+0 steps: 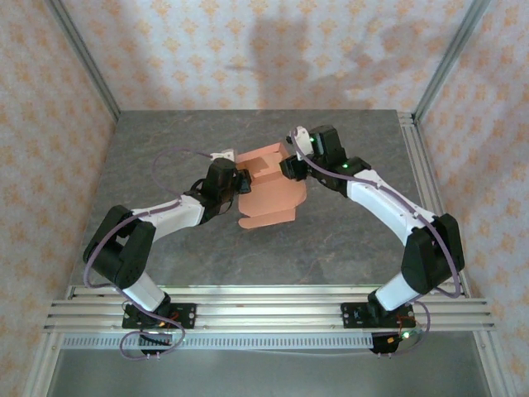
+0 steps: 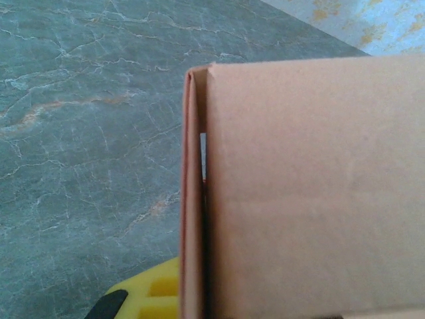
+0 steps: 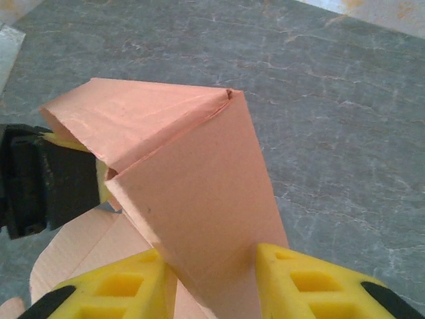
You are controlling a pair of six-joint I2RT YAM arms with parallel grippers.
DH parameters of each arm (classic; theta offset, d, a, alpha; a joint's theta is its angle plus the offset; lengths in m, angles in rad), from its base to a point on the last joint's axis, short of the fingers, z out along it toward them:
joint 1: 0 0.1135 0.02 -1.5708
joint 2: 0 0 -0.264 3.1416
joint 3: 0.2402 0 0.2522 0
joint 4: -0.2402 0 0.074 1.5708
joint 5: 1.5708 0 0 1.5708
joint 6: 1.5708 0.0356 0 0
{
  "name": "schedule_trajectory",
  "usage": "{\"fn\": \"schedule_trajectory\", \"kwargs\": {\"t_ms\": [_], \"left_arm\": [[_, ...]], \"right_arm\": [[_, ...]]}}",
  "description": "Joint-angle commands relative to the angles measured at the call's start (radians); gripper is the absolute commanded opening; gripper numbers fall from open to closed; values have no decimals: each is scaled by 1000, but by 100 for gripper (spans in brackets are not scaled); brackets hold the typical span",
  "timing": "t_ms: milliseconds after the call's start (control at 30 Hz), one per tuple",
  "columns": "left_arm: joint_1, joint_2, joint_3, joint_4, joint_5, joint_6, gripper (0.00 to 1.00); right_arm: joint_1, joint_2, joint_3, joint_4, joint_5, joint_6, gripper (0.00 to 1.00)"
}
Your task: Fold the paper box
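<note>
card could crease or slip: right gripper (image 3: 209, 282) is closing on the box (image 1: 269, 186) flap; left gripper (image 1: 240, 180) (jaws shut) steadies its side.

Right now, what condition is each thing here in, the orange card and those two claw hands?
paper box: partly folded, some walls raised, one flap hanging open above the table, held by the left arm.
left gripper: at the box's left wall; closed on it.
right gripper: yellow fingers on either side of a folded panel, closing on it.
</note>
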Motion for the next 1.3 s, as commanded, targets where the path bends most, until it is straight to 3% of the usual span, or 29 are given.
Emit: {"fn": "schedule_trajectory", "kwargs": {"t_ms": [0,667,833,1033,1267], "left_arm": [[-3,-23,22,50,38,1,0],[-3,-51,8,49,45,5,0],[-4,-61,1,48,44,8,0],[-2,-68,-2,43,42,9,0],[-3,-69,1,39,40,12,0]], "right_arm": [[38,0,13,25,140,-30,35],[237,99,38,114,703,-115,27],[281,144,51,149,829,-154,19],[321,188,65,174,928,-190,3],[326,210,64,195,967,-205,9]]}}
